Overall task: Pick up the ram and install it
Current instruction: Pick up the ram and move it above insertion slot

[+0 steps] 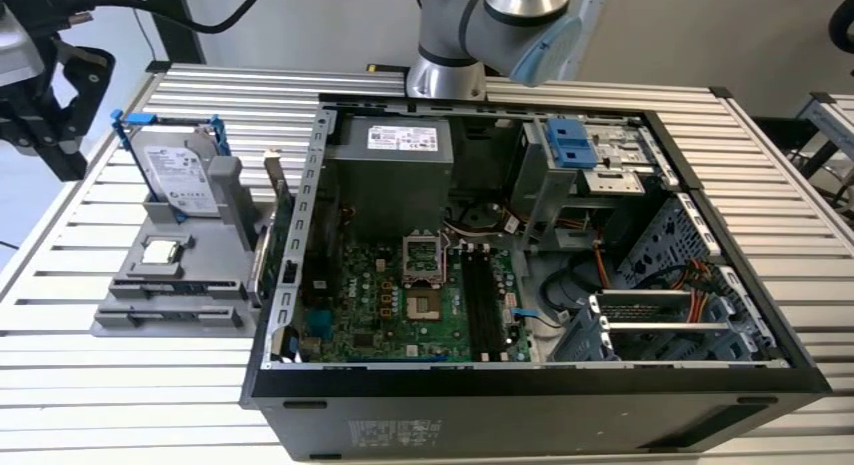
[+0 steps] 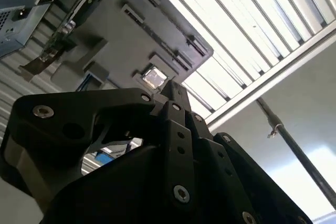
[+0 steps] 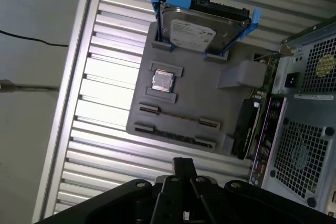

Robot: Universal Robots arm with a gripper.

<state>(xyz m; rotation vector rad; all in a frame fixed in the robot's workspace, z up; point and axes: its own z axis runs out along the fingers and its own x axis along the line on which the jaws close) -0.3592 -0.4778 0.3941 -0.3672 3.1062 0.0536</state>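
First wrist view: the closed, empty pincer (image 3: 184, 163) hangs clear of the tray (image 3: 210, 98). The ram (image 3: 178, 117) stands on edge in the tray, its long axis along the tray side nearest the pincer. Exterior view adds the open case (image 1: 534, 395) beside the tray.

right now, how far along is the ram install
Nothing looks done: the ram seems to sit on edge in the grey tray, and the board's slots look empty. In hand: nothing; the gripper hovers near the tray, jaws shut. Left: the pick-up and the install.
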